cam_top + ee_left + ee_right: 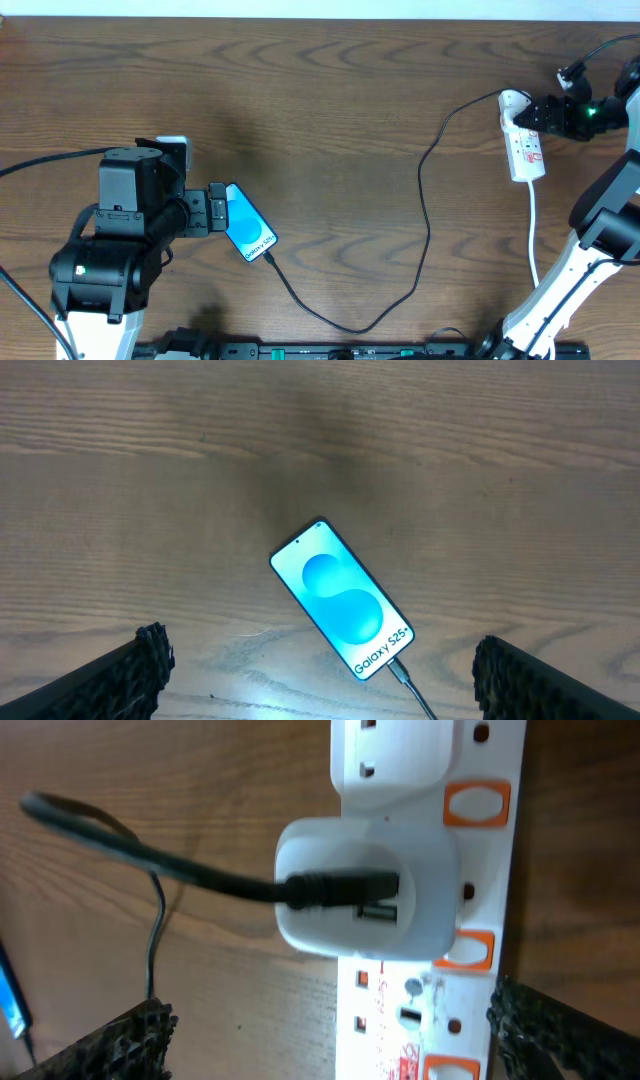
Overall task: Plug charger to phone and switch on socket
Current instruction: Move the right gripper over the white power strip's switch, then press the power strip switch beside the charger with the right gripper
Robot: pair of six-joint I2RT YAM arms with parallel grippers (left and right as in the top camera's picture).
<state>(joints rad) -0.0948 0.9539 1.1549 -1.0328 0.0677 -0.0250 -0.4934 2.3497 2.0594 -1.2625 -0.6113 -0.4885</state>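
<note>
The phone (248,232) lies screen up on the table, its blue screen reading "Galaxy S25+" in the left wrist view (342,599). The black charger cable (424,210) has its plug tip in the phone's lower end (400,670) and runs to a white adapter (368,888) seated in the socket, a white power strip (524,146) with orange switches (478,803). My left gripper (216,205) is open and empty, just left of the phone, fingers wide apart (315,675). My right gripper (535,112) is open over the strip's adapter end (330,1035), touching nothing.
The strip's white cord (534,235) runs down toward the right arm's base. The small white block (173,148) on the left arm is its wrist camera. The table is dark wood.
</note>
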